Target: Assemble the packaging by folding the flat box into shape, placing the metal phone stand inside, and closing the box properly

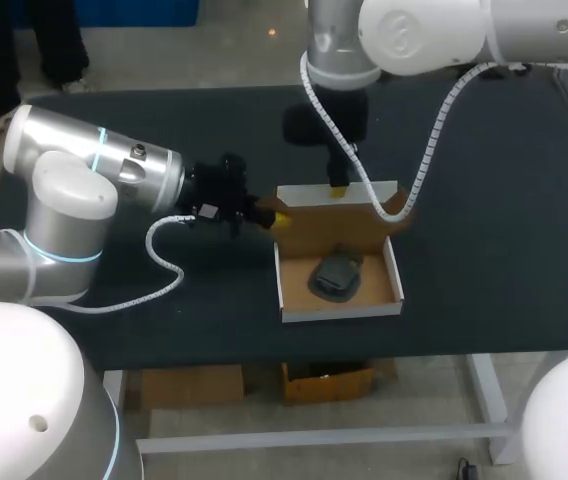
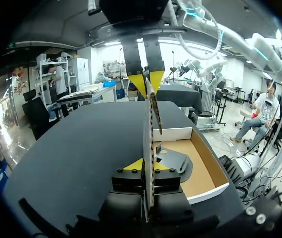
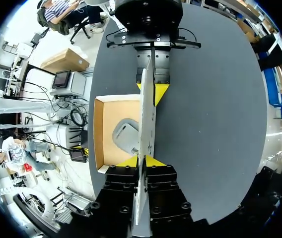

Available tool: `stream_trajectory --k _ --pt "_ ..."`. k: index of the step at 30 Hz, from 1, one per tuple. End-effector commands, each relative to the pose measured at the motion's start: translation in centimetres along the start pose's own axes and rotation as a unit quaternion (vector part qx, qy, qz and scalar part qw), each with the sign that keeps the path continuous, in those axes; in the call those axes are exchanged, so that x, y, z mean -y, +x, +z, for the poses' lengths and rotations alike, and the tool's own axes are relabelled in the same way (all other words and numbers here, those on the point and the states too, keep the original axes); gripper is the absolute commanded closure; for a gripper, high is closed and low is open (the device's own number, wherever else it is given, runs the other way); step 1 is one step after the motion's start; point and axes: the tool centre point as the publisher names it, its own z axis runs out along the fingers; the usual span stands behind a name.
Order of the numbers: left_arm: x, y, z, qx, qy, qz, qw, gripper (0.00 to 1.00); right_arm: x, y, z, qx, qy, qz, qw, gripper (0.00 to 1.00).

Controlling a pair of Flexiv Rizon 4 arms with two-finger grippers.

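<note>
Pinching upright lid flap [image 1: 324, 228] w/ left pincer [image 1: 279, 217] & right pincer [image 1: 337, 189]; phone stand [image 1: 336, 277] lies in open box [image 1: 342, 312].

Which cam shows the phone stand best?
Head view: phone stand lies unobstructed in the box. In both wrist views the raised lid cuts across it, hiding part.
</note>
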Motion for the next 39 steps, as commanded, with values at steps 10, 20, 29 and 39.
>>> stream_trajectory --k 10,20,29,39 --pt "0.0 0.0 0.2 0.001 0.002 0.0 1.0 1.0 -0.1 0.3 -0.1 0.0 -0.002 0.005 1.0 0.6" --pt "0.0 0.0 0.2 0.001 0.002 0.0 1.0 1.0 1.4 0.7 -2.0 0.013 -0.04 0.027 0.999 0.0" --pt "0.0 0.0 0.2 0.001 0.002 0.0 1.0 1.0 2.5 0.4 -4.0 0.023 -0.08 0.088 0.993 0.0" --pt "0.0 0.0 0.2 0.001 0.002 0.0 1.0 1.0 3.7 0.4 -6.4 0.044 -0.101 0.158 0.981 0.0"
